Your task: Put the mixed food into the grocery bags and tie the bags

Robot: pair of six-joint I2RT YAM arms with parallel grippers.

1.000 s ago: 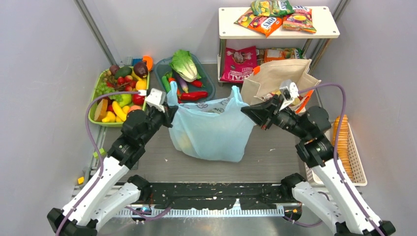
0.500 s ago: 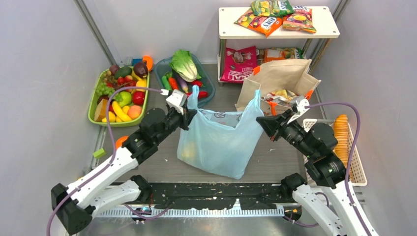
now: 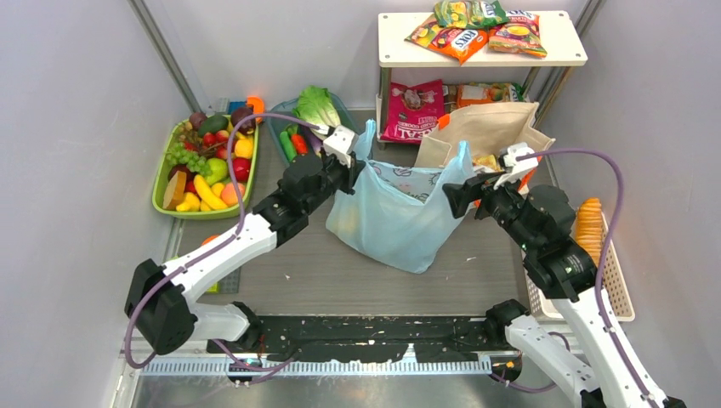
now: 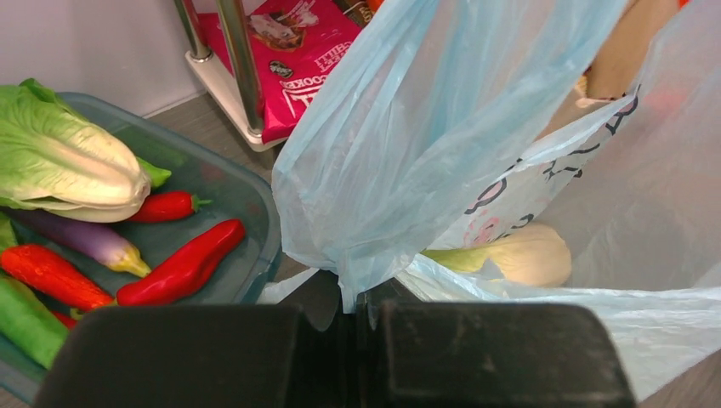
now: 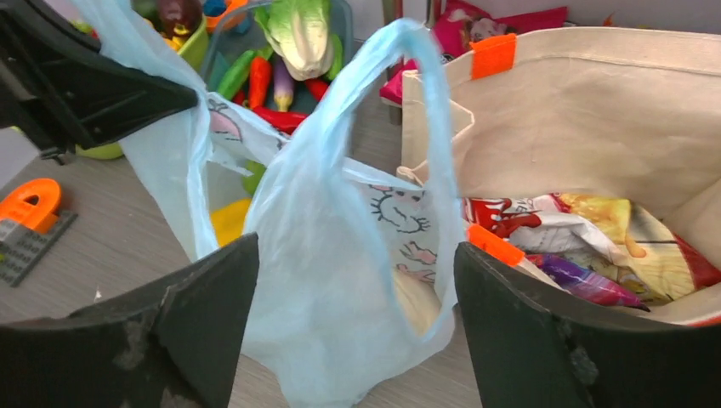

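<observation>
Left gripper (image 4: 361,310) is clenched on one handle (image 3: 366,136) of the light-blue plastic bag (image 3: 391,221), a fold of the thin film being pinched between the closed fingers. Right gripper (image 5: 357,272) is released: its fingers are spread wide, and the other handle (image 5: 400,102) is seen standing as a loop in the gap between them, gripped by neither.

The bag is set on the table (image 3: 340,272) between the two arms, its mouth held up on the left side. A pale cabbage (image 4: 519,255) can be made out inside it, and a yellow item (image 5: 229,223) shows through the plastic.

Just beside the bag, on its far right, the beige canvas tote (image 3: 489,132) is stood open, with shiny snack packets (image 5: 595,242) lying in it. Behind the tote a white shelf (image 3: 400,47) carries more packets (image 3: 459,38).

To the far left of the bag a teal tray (image 4: 255,212) holds a lettuce (image 4: 68,170) and red peppers (image 4: 183,263). A green tray (image 3: 161,183) of toy fruit lies further left. At the right edge, long bread is kept in a white mesh basket (image 3: 619,293).
</observation>
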